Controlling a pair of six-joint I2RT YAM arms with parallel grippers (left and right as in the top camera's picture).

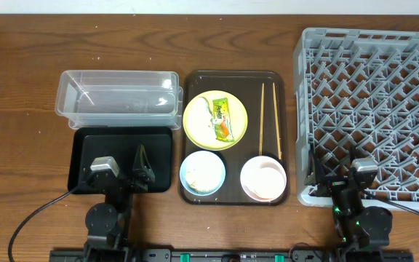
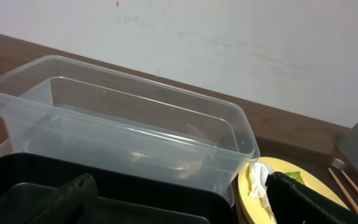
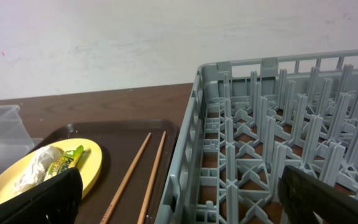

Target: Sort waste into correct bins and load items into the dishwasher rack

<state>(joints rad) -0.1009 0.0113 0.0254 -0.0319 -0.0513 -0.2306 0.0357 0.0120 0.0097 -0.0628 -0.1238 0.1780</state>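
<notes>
Left end effector (image 2: 178, 182) and right end effector (image 3: 179, 175) gape empty; chopsticks (image 1: 276, 120) lie parallel, long axes running near-to-far.

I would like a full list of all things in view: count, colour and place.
tub: 1, clear, rear left
shallow tray: 1, black, before tub
serving tray: 1, dark brown, centre
plate: 1, pale yellow, on serving tray
wrapper: 1, green-yellow-orange, on plate
tissue: 1, white, on plate
blue bowl: 1, light blue, serving tray front left
white bowl: 1, white-pinkish, serving tray front right
chopsticks: 2, wooden, serving tray right
rack: 1, grey, right
left gripper: 1, black, open, over shallow tray
right gripper: 1, black, open, by rack
</notes>
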